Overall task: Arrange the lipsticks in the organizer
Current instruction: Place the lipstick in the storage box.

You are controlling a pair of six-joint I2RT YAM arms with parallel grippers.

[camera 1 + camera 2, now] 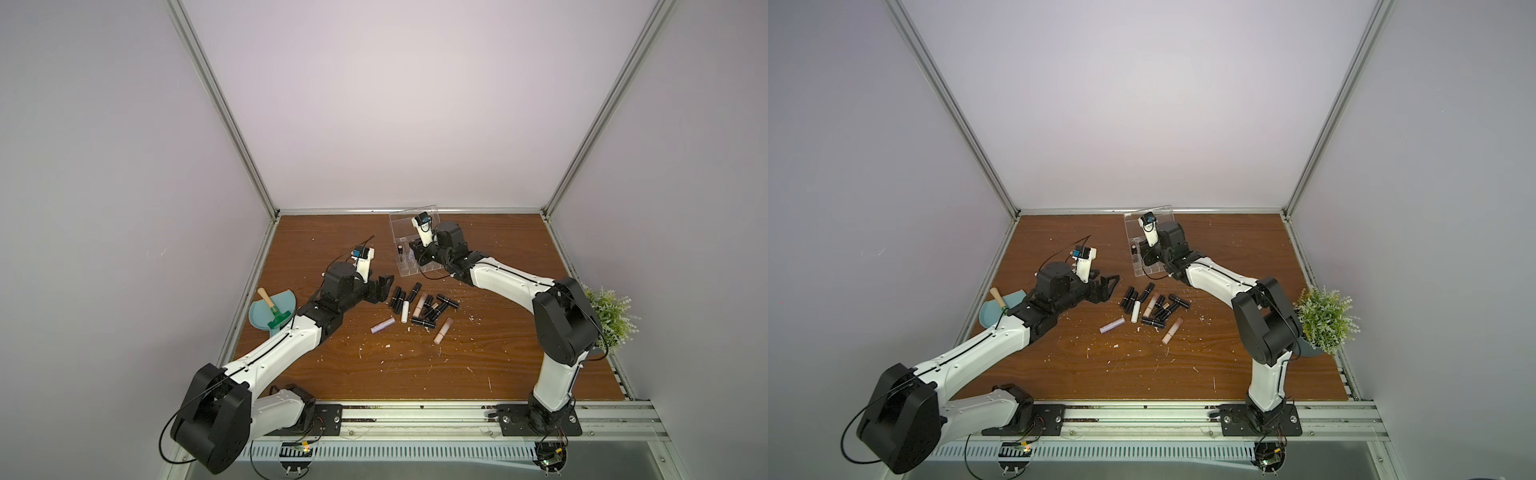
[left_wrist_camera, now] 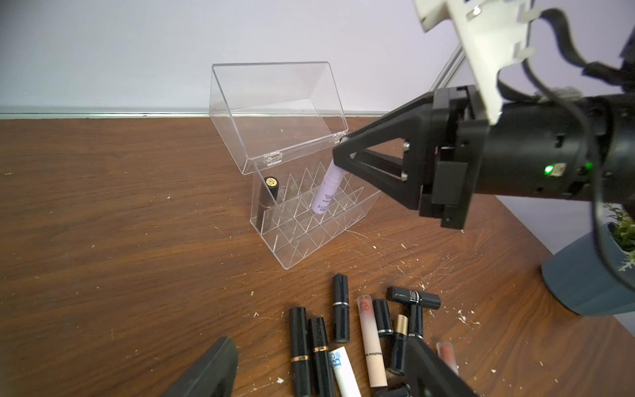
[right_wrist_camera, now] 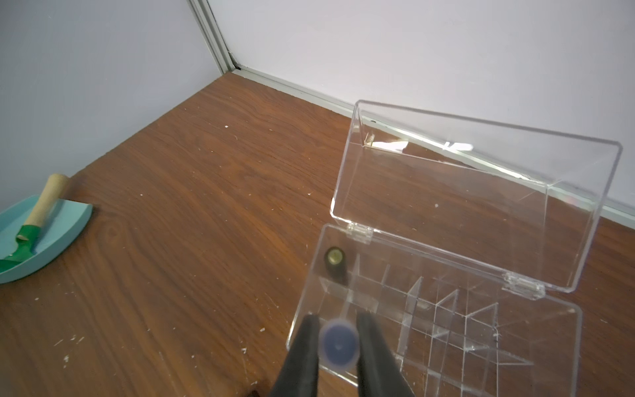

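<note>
— Where is the organizer (image 2: 309,237)?

— By the far edge of the tabletop (image 1: 478,374), about midway along it, with its lid (image 2: 275,103) swung up. One dark lipstick (image 2: 266,202) stands upright in a corner cell by the hinge.

— And the right claw (image 2: 338,151)?

— Clenched on the top of a lavender lipstick (image 2: 327,192). The tube is tilted and its lower end is still above the grid. Over which cell, I cannot tell.

— The left claw (image 1: 386,291)?

— Released, with its jaws spread wide and nothing between them. It hovers just beside the loose lipsticks (image 1: 419,304).

— Where do those lie?

— In a cluster mid-tabletop, on their sides, mostly black, with a white one among them. A second lavender tube (image 1: 382,325) and a beige-pink one (image 1: 443,331) lie slightly apart, toward the near edge.
</note>
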